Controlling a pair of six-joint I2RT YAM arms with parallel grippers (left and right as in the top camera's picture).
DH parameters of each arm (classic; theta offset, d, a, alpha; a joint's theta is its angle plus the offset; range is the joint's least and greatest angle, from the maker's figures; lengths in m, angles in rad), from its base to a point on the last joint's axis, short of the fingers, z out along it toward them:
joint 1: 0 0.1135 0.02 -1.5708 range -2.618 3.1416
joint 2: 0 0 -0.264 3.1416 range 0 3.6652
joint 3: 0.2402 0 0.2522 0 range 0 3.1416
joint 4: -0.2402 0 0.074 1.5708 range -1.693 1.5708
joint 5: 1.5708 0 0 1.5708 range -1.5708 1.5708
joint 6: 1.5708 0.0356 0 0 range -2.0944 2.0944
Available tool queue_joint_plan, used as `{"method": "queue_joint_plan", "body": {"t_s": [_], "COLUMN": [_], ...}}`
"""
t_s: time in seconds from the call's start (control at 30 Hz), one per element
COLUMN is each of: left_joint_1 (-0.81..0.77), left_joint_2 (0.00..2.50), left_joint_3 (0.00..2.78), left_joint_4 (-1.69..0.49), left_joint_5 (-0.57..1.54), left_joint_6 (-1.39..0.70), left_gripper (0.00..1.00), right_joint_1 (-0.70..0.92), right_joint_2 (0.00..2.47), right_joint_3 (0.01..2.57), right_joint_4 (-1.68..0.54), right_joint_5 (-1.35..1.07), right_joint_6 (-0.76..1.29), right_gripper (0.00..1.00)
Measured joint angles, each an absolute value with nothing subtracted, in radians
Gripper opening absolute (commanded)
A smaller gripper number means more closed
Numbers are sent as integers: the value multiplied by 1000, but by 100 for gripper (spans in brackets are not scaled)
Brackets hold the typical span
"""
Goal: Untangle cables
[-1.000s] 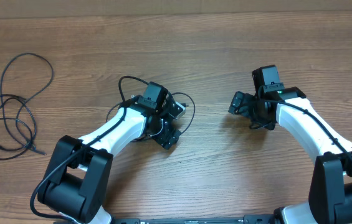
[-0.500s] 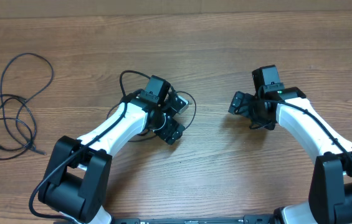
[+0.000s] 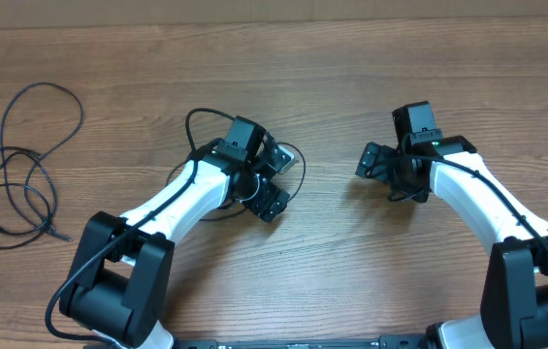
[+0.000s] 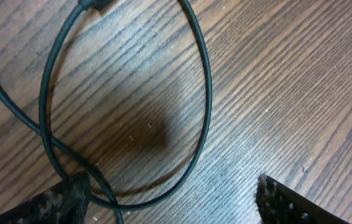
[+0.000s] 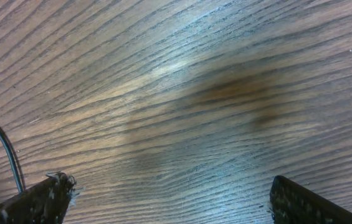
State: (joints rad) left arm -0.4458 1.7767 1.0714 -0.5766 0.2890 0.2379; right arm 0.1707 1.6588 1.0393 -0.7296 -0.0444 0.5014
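Note:
One thin black cable point(image 3: 189, 123) lies looped on the wood under my left gripper point(image 3: 277, 181), showing on both sides of the arm. In the left wrist view this cable point(image 4: 204, 93) forms an oval loop that crosses itself close to the left fingertip point(image 4: 63, 200). The left jaws stand wide apart above it, a strand running between them near the left finger, nothing clamped. Another tangle of cables point(image 3: 36, 85) lies at the far left. My right gripper point(image 3: 376, 173) hovers open over bare wood. A thin strand point(image 5: 9, 155) shows at the right wrist view's left edge.
The wooden table point(image 3: 332, 68) carries only the cables and both arms. The right arm's own thicker black wire point(image 3: 477, 174) runs along its white link.
The left gripper has shifted a little to the right over the cable loop, and the loop has moved slightly with it. The right arm has stayed still.

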Motion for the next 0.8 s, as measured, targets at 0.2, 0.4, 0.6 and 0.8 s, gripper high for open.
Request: {"method": "queue_joint_plan", "body": {"t_s": [0.2,0.4,0.6,0.8], "left_joint_1": [-446,-446,-446,-446], "left_joint_2": [1777,1792,1800,1800], "left_joint_3": [1070,1066,1063,1060], "left_joint_4": [-574,-574,-574,-574], "left_joint_5": [289,289,289,284], "left_joint_6": [226,211,208,208], "left_gripper": [84,84,84,84], "right_joint_1": [171,171,171,171], "right_joint_2": [1659,1659,1659,1659], "right_joint_3": [1039,1039,1039,1039], "right_joint_4": [-730,-730,-730,-730], "right_joint_5": [-44,-44,-44,-44], "right_joint_6": [501,501,502,501], "right_gripper": [100,100,100,100]}}
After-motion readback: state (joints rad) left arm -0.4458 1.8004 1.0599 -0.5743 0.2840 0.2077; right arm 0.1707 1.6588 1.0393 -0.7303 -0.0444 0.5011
